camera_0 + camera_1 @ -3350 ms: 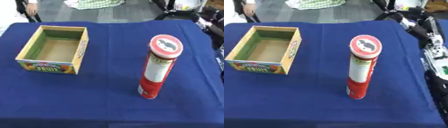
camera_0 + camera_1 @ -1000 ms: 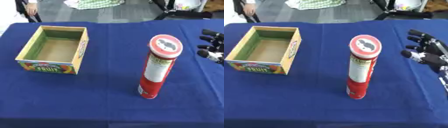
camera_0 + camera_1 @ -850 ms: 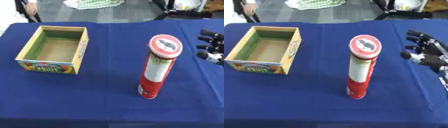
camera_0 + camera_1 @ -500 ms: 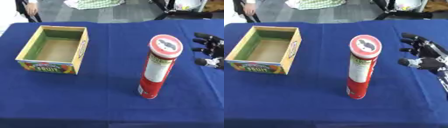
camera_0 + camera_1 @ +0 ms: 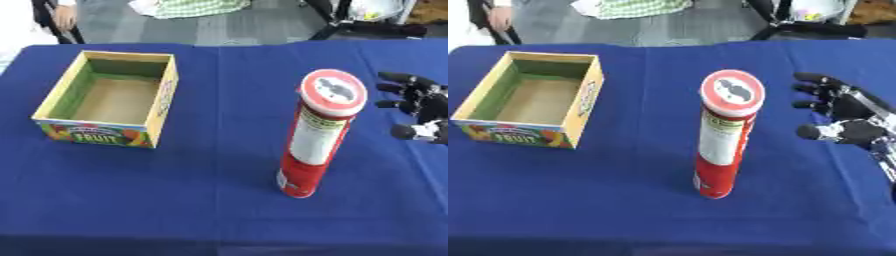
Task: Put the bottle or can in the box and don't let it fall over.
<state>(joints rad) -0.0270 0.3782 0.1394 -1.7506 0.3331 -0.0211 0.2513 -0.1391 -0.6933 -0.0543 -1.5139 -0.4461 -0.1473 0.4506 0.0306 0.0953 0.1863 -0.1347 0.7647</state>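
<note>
Since the earlier frames the right hand (image 5: 843, 116) has come in from the right edge and drawn nearer to the can, while the box and the can have kept their places on the blue-covered bench (image 5: 219, 210).

At the left stands the cardboard box (image 5: 109, 98), open at the top, with a green inner wall, a bare brown floor and a fruit print on its near face. Nothing lies inside it.

Right of centre, well apart from the box, the tall can (image 5: 312, 135) stands upright on the bench, red at the base, pale along the label, with a red-rimmed lid on top.

Further right, the right hand hovers beside the upper part of the can, not touching it. It is released: fingers (image 5: 808, 77) spread and pointing toward the can, thumb below, holding nothing.

The left hand shows in neither view.
</note>
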